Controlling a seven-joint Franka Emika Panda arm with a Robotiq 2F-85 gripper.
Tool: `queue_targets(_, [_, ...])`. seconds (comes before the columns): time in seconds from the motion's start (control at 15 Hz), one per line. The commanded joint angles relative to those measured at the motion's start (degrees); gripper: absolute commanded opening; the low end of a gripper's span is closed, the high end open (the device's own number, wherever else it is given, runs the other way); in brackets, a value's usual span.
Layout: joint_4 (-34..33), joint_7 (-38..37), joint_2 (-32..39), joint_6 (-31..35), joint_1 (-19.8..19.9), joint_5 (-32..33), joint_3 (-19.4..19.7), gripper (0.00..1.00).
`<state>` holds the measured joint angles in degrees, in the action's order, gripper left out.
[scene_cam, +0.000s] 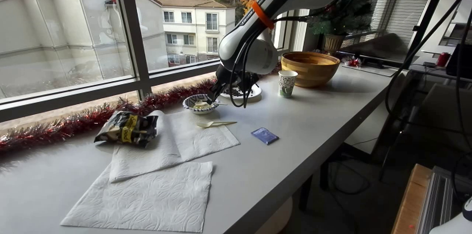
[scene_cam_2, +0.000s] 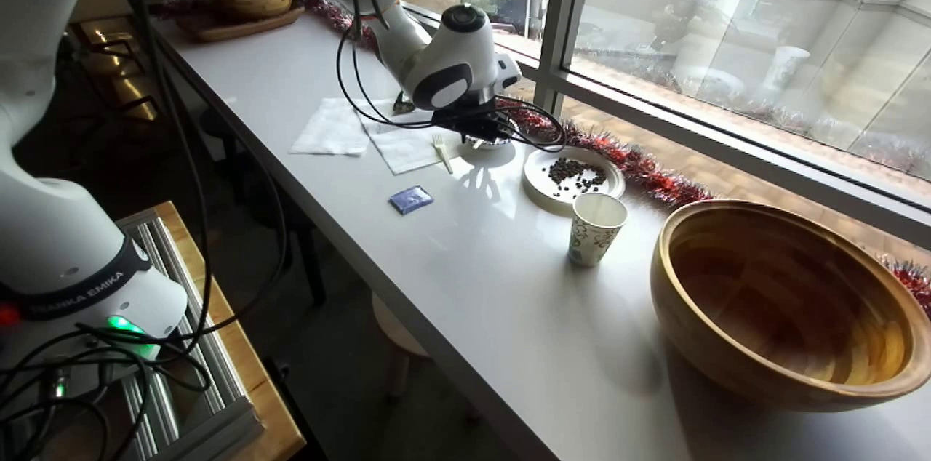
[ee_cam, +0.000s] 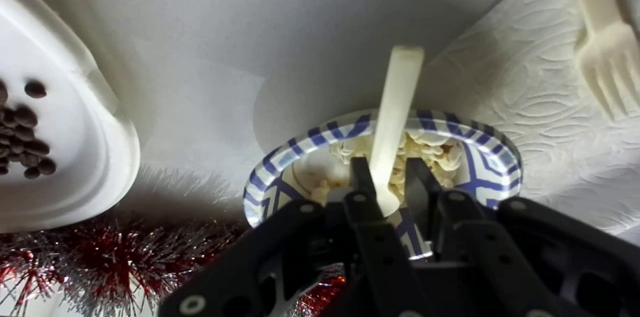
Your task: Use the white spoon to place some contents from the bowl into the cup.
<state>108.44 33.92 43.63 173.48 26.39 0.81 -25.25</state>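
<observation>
- Gripper [ee_cam: 391,172]: low over the paper bowl; fingers [ee_cam: 422,182] slightly apart w/ spoon btwn them. A gap shows btwn spoon and the finger on wrist view's R, so not pinched; contact w/ the other finger, can't tell.
- White plastic spoon [ee_cam: 396,102]: btwn fingertips, scoop end nearest the fingers & within the bowl's outline; handle runs away from them, out past the rim.
- Blue-and-white paper bowl [ee_cam: 297,149]: right under fingertips, w/ popcorn [ee_cam: 442,154] in it.
- Patterned paper cup [scene_cam_2: 593,239]: upright on tabletop [scene_cam_2: 465,265], well apart from fingers, farther from them than the plate in both ext. views.
- White plate [ee_cam: 122,143] w/ dark brown beans [ee_cam: 25,139]: near fingers, to their L in wrist view.
- Plastic fork [ee_cam: 607,49]: R of fingers in wrist view, on paper towel [ee_cam: 540,92].
- Red/silver tinsel [ee_cam: 115,257]: close by fingers, bottom L of wrist view.
- Wooden bowl [scene_cam_2: 676,323]: farther from fingers than cup.
- Smartfood bag [scene_cam: 143,127]: opp. side of fingers from cup.
</observation>
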Motion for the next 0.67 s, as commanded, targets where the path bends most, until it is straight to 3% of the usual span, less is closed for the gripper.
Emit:
queue_targets(0.0, [0.6, -1.4, -2.4, -0.5, -0.7, 1.2, 0.7, 0.56])
queue_targets(0.07, [1.6, -2.3, -4.2, -1.1, -1.0, 0.8, 1.0, 0.62])
queue_targets(0.27, [5.1, -9.2, -11.4, -1.6, -6.2, 0.4, 7.4, 0.83])
queue_targets(0.4, [7.5, -16.1, -16.8, -2.8, -12.6, 0.9, 15.6, 0.97])
queue_targets(0.6, [9.9, -26.4, -23.4, -9.7, -23.2, 4.0, 28.0, 1.0])
